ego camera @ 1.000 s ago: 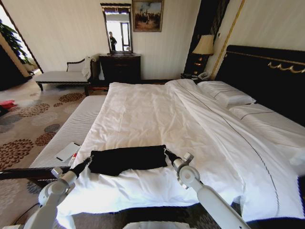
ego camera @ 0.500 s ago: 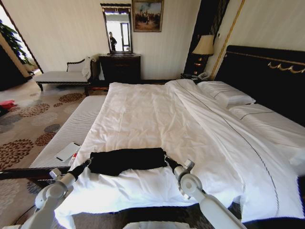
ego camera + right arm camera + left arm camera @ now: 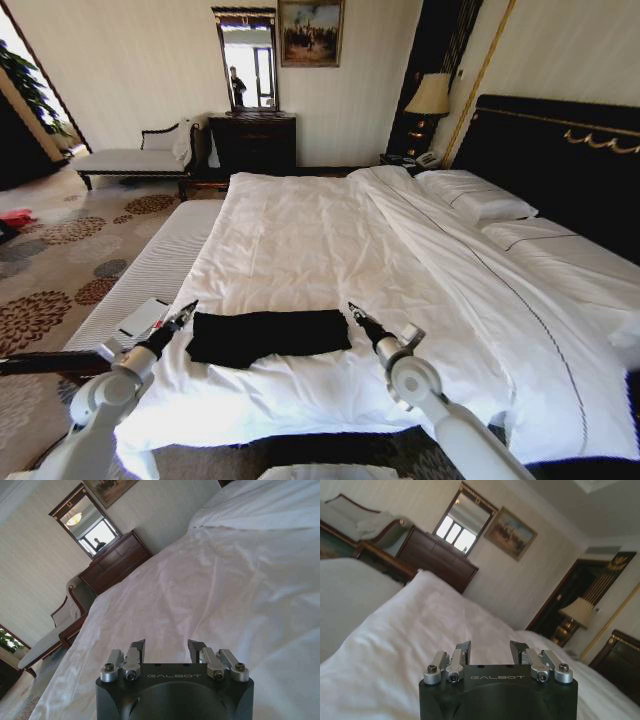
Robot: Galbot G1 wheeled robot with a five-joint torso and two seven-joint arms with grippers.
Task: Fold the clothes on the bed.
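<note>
Across the head view we see the bed (image 3: 330,250) spread with a rumpled white duvet, its black headboard (image 3: 560,150) with gold trim on the right and white pillows (image 3: 475,195) below it. Beyond the bed stand a dark dresser (image 3: 252,140) under a mirror (image 3: 246,55), a framed painting (image 3: 309,30), a lamp (image 3: 430,95) and a grey-cushioned chaise (image 3: 135,155) on patterned carpet (image 3: 60,260). The black T-shirt (image 3: 268,335) lies folded into a flat band on the near part of the duvet. Our left end effector (image 3: 186,310) sits just off the shirt's left end and our right end effector (image 3: 354,311) just off its right end, both apart from the cloth.

From the left wrist view, our left end effector (image 3: 491,650) has its fingers spread with nothing between them, white duvet (image 3: 420,625) beneath and the dresser (image 3: 437,562), mirror (image 3: 462,520) and painting (image 3: 509,527) ahead.

From the right wrist view, our right end effector (image 3: 165,650) likewise stands parted and empty over the wrinkled duvet (image 3: 210,585), with the dresser (image 3: 117,562), mirror (image 3: 85,522) and chaise (image 3: 60,625) beyond.
</note>
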